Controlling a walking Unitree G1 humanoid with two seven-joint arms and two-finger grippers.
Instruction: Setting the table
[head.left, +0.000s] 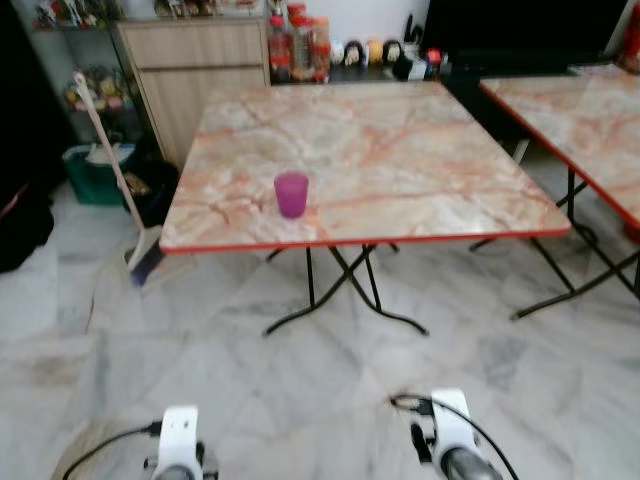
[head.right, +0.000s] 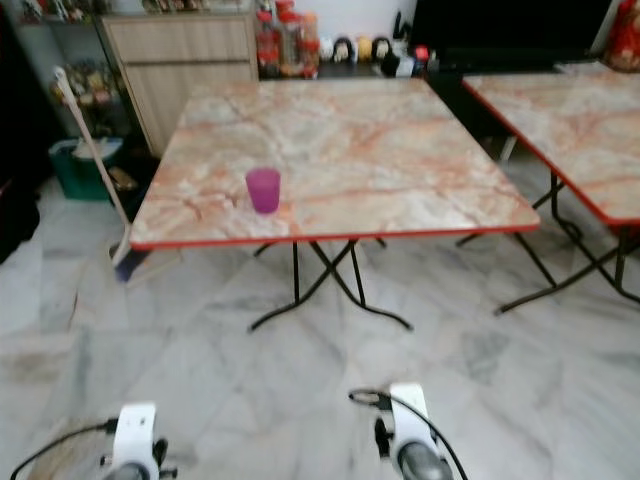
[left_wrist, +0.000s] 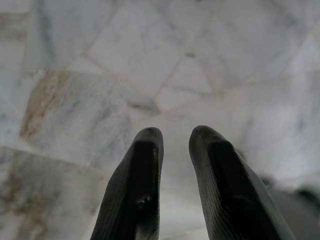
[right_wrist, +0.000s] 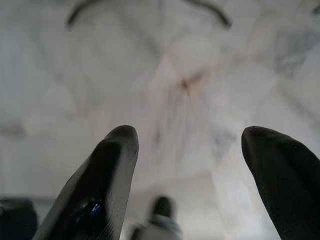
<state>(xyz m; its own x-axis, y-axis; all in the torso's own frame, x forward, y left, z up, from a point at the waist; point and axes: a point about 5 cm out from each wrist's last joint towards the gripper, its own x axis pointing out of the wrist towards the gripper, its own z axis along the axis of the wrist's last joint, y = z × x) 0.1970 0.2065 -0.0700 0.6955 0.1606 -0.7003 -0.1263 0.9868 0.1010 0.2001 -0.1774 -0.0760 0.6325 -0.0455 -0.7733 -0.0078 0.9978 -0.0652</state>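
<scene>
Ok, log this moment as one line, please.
stage: approach | purple cup upright near front edge of marble table | left gripper low over floor, empty | right gripper low, fingers apart, empty

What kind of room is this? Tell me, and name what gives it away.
Probably a home dining area. A marble-patterned folding table holds a purple cup near its front edge, with a second matching table on the right, a wooden cabinet behind, and a broom leaning at the left on the marble floor.
</scene>
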